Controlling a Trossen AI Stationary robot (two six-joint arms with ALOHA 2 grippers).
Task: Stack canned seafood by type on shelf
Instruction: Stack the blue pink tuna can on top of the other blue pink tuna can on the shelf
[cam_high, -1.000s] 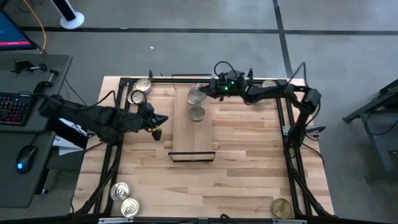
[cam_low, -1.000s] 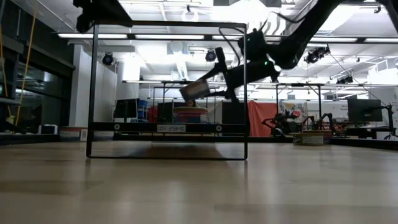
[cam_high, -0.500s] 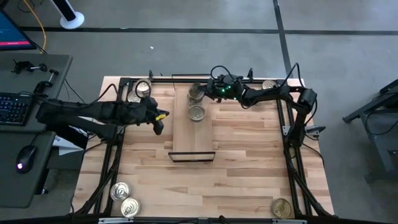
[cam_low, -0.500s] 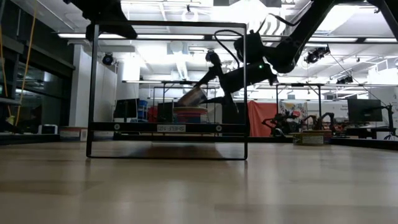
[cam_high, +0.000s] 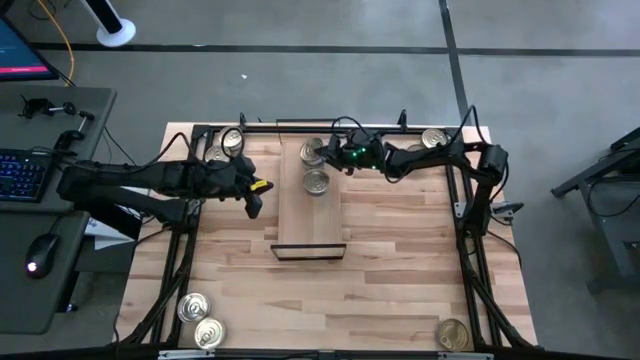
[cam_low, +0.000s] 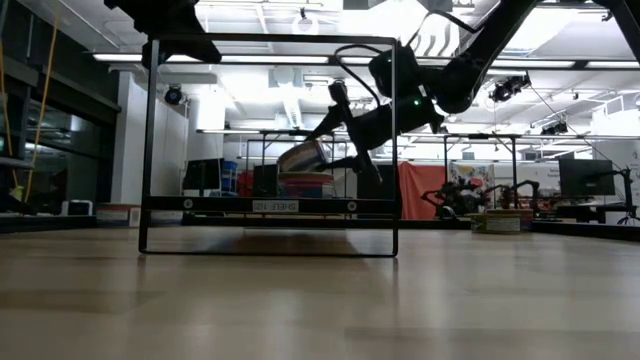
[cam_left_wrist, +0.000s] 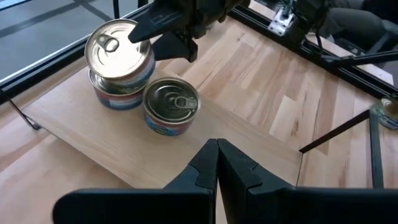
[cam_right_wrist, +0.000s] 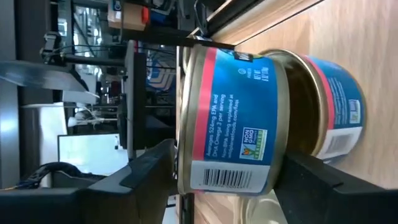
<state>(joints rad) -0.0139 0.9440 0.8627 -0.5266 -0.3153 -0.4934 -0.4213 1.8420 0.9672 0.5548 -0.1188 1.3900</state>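
Note:
The shelf (cam_high: 310, 220) lies down the middle of the table. At its far end, one tin (cam_left_wrist: 118, 50) sits tilted on another blue-and-red labelled tin (cam_left_wrist: 115, 94). A third tin (cam_high: 317, 182) stands beside them. My right gripper (cam_right_wrist: 230, 168) reaches in from the table's right. It is open, one finger over the top tin's lid and one under its base. My left gripper (cam_high: 252, 203) hovers shut and holding nothing, left of the shelf. My right gripper comes nearly level from the table's right. Its lower finger (cam_right_wrist: 323, 180) lies against the base (cam_right_wrist: 281, 124) of the top tin. The tin leans tilted, its left edge (cam_low: 290, 166) on the tin beneath. Whether the upper finger touches the lid, I cannot tell.
Loose tins stand at the far left (cam_high: 228, 142), the far right (cam_high: 433, 138), the near left (cam_high: 198, 318) and the near right (cam_high: 452, 333). Black frame rails (cam_high: 462, 200) run along the table's sides. Bare wood lies right of the shelf.
My right gripper has carried the tilted tin toward the table's left and down, until the tin's edge came onto the tin at the shelf's far end. My left arm swung a little toward the far edge, then kept still.

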